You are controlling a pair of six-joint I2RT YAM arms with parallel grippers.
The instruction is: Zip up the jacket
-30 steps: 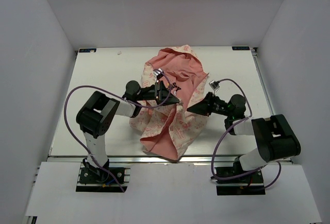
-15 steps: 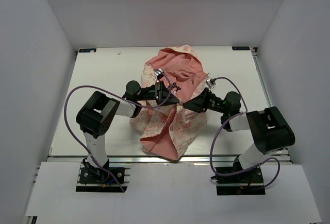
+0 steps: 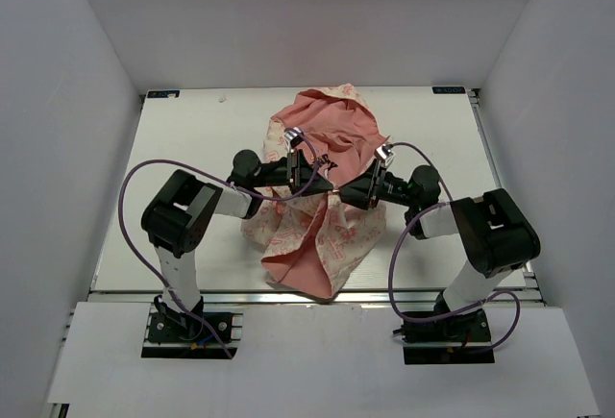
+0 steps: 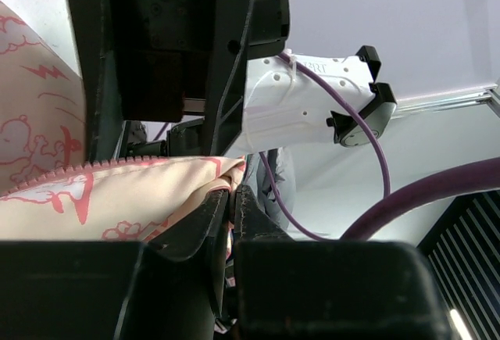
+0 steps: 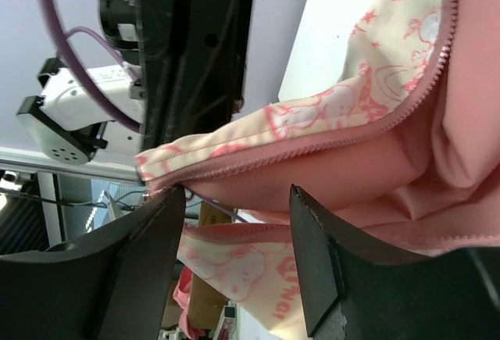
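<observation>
a robotics lab test cell. a white tabletop (image 3: 183, 149) is boxed in on three sides by plain white walls (image 3: 317, 14), like a purpose-built recording booth. the left arm (image 3: 183, 216) and right arm (image 3: 490, 235) are bolted to black base plates (image 3: 216, 330) just below an aluminium rail (image 3: 125, 293) at the near edge, and purple cables (image 3: 122, 209) loop loose from both arms.

1 jacket (image 3: 332, 125), 1 L claw (image 3: 326, 185), 1 R claw (image 3: 347, 195); 1 table (image 3: 173, 149)
</observation>
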